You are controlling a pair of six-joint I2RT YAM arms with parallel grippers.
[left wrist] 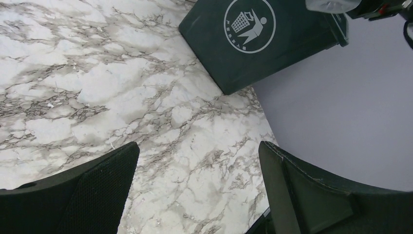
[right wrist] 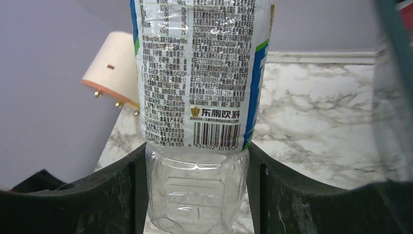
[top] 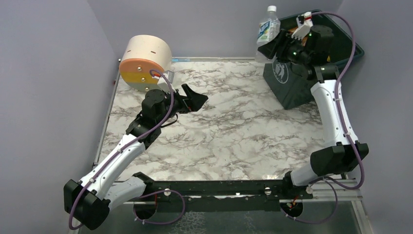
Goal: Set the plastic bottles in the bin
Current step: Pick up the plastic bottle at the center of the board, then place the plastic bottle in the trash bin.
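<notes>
The left gripper hangs over the marble table at ten o'clock, its fingers spread wide with nothing between them. Farther back, at one o'clock, the right gripper clamps a clear bottle by its lower body, upright above the bin's ten-o'clock corner.

The clear plastic bottle with a printed label runs off the top and bottom edges of the right wrist view, so cap and base go unseen. In the top view the right arm hides most of the inside of the dark teal-green square plastic bin, which the left wrist view's top edge cuts off.
</notes>
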